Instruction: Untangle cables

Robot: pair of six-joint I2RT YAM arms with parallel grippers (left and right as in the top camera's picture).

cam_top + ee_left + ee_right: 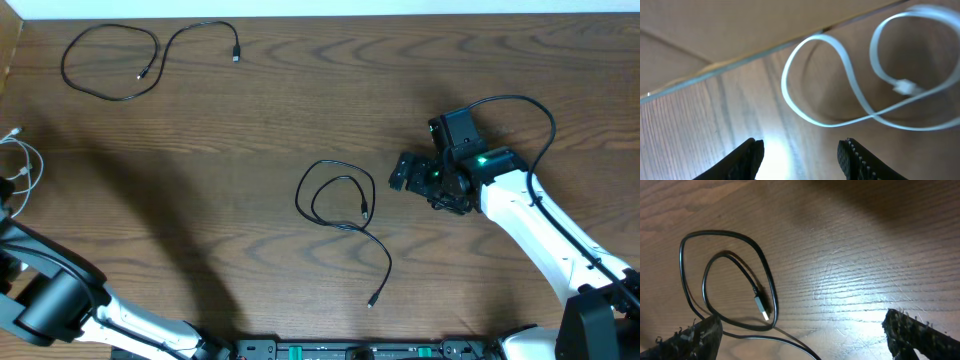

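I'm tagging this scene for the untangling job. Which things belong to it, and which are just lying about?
Job:
far black cable, top left
centre black cable
white cable, at the left edge

Just there:
table
arm wire, thicker, running to the right arm

The table [250, 90] is brown wood with wavy grain; the black cable [715, 231] looks smooth; the white cable [902, 88] looks shiny.

white cable [852, 84]: blurred, cut by right edge | plug [903, 88]: maybe USB
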